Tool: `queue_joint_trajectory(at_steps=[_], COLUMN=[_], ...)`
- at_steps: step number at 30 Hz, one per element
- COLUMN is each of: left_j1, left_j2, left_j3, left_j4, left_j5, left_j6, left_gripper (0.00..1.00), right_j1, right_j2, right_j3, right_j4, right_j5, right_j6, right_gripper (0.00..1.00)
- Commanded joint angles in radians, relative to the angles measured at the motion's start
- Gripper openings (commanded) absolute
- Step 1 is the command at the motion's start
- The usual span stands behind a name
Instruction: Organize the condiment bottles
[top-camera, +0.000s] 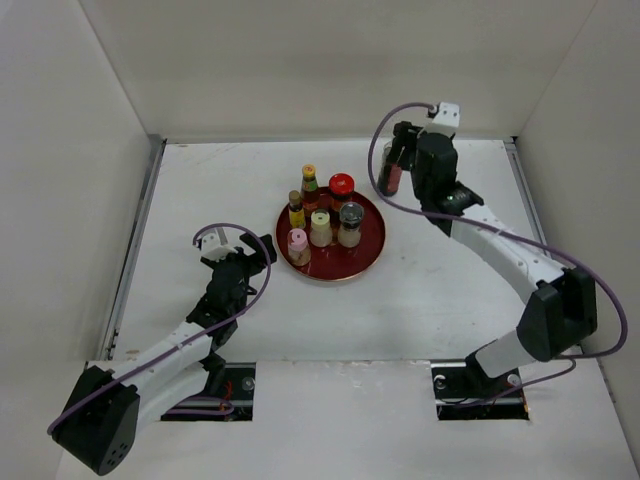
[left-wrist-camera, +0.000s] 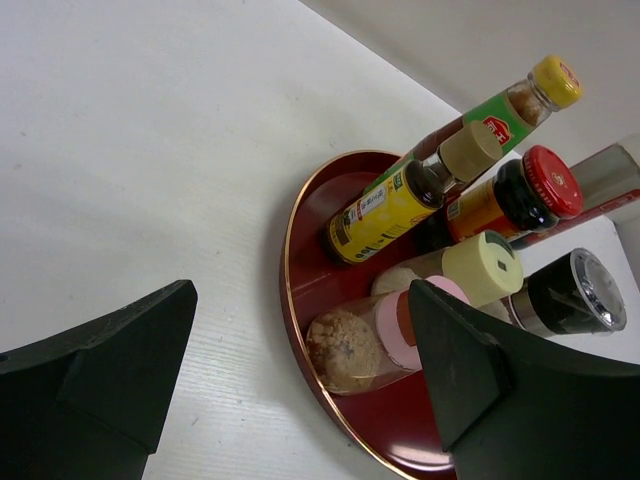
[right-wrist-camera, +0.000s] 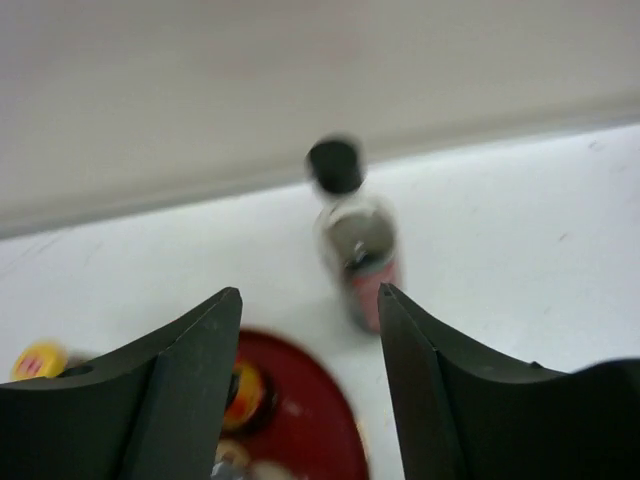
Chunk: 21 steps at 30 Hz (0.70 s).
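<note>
At the back right of the surface (top-camera: 440, 290), off the tray (top-camera: 372, 245): one tall dark bottle (top-camera: 392, 172), black cap, upright, alone. Right tool (right-wrist-camera: 308, 300) just short of it, jaws apart, nothing between them. Step, as judged: fetching the one stray bottle. Next move: advance around the body below the cap, close, lift straight, set on a bare part of the tray. Count: seven bottles, six grouped on one red tray. Left tool (left-wrist-camera: 300, 290) near the tray's left rim, wide open, empty.

Seven bottles: one apart, six clustered.
Black-capped bottle (right-wrist-camera: 355, 245) stands upright just ahead of right gripper (right-wrist-camera: 308, 292); pink-capped (left-wrist-camera: 360, 340), cream (left-wrist-camera: 480, 268), grey-lidded (left-wrist-camera: 575, 290), yellow (left-wrist-camera: 385, 215), red-lidded (left-wrist-camera: 520, 195), green-labelled (left-wrist-camera: 500, 110) stand together before left gripper (left-wrist-camera: 300, 290).
</note>
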Motion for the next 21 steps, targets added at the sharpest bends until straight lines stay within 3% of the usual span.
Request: queue_joint_trajectory(at_steps=[1, 2, 3, 9, 15, 21], left_j1=[0.01, 0.01, 0.012, 0.014, 0.015, 0.017], left_j2=[-0.002, 0.0, 0.0, 0.03, 0.04, 0.037], left_j3=[-0.004, -0.004, -0.004, -0.004, -0.003, -0.006], left_j4=[0.048, 0.048, 0.048, 0.068, 0.076, 0.077], left_j5=[0.007, 0.009, 0.012, 0.012, 0.023, 0.021], left_j6=[-0.011, -0.011, -0.011, -0.011, -0.012, -0.012], left_gripper=[0.87, 0.87, 0.87, 0.87, 0.87, 0.87], right_j1=[-0.065, -0.08, -0.094, -0.137, -0.16, -0.188], right_j2=[0.076, 0.101, 0.127, 0.287, 0.406, 0.466], right_j3=[0.15, 0.186, 0.221, 0.381, 0.47, 0.478], right_j4=[-0.064, -0.069, -0.069, -0.102, -0.102, -0.047], right_j5=[-0.064, -0.073, -0.081, -0.185, -0.173, -0.175], right_j6=[-0.066, -0.08, -0.091, -0.134, -0.141, -0.131], right_gripper=[0.73, 0.82, 0.84, 0.92, 0.9, 0.77])
